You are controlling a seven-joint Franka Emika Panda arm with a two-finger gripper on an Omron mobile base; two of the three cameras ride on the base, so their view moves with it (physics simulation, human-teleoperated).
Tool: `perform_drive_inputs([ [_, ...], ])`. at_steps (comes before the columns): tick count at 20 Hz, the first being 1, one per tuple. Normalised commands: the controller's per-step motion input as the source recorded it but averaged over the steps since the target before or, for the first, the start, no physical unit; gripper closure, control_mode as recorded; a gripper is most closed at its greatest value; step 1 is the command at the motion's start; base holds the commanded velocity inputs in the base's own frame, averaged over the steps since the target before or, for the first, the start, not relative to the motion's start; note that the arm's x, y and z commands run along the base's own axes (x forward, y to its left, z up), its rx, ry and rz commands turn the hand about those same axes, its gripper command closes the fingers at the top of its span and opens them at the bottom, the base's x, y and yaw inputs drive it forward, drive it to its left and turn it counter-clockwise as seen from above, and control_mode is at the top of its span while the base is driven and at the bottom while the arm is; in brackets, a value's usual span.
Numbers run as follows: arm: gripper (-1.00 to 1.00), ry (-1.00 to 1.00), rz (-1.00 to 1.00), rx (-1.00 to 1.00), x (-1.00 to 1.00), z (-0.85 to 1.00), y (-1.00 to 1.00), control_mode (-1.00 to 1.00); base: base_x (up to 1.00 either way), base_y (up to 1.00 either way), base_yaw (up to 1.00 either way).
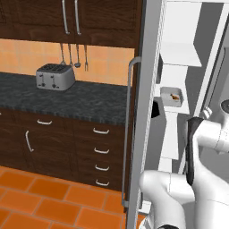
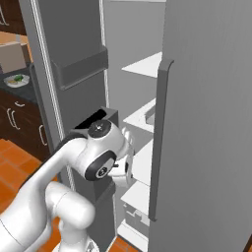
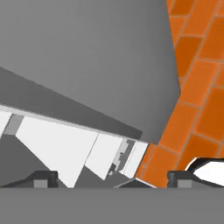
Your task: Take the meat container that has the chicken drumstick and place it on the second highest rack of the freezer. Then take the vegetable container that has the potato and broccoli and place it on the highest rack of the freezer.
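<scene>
Two dark fingertips (image 3: 43,178) of the tool (image 3: 111,179) stand wide apart at the bottom of the hand view, so the tool is open and holds nothing. It looks down past the grey freezer door and the white shelf edges to the orange floor (image 3: 197,78) beside the freezer. In the base views the arm (image 2: 74,172) rises bent at the elbow, its wrist reaching into the open freezer (image 2: 206,123) below the middle shelves; the tool itself is hidden there behind the wrist. Inside the freezer, a white tray (image 1: 171,96) rests on a white rack (image 1: 172,107), the one just under the highest rack (image 1: 179,56), and it holds the small orange-brown drumstick (image 1: 175,95). The highest rack carries nothing that I can make out. Left of the freezer, on the dark table (image 1: 67,98), stands a grey toaster (image 1: 55,76). In the right base view, far left of the freezer door, a second tray (image 2: 16,80) sits on the table with something green in it; what else it holds is too small to tell.
</scene>
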Motion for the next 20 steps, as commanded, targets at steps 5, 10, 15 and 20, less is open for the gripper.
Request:
perform_drive_inputs([
  [5, -1.0, 0.04, 0.06, -0.01, -0.37, 0.0, 0.03, 1.0, -0.4, -0.21, 0.07],
  [10, -1.0, 0.0, 0.0, 0.0, 0.0, 0.0, 0.0, 1.0, -0.93, -0.84, 0.25],
  [15, -1.0, 0.0, 0.0, 0.0, 0.0, 0.0, 0.0, 1.0, -0.17, 0.0, 0.98],
  [20, -1.0, 0.0, 0.0, 0.0, 0.0, 0.0, 0.0, 1.0, -0.22, 0.0, 0.98],
])
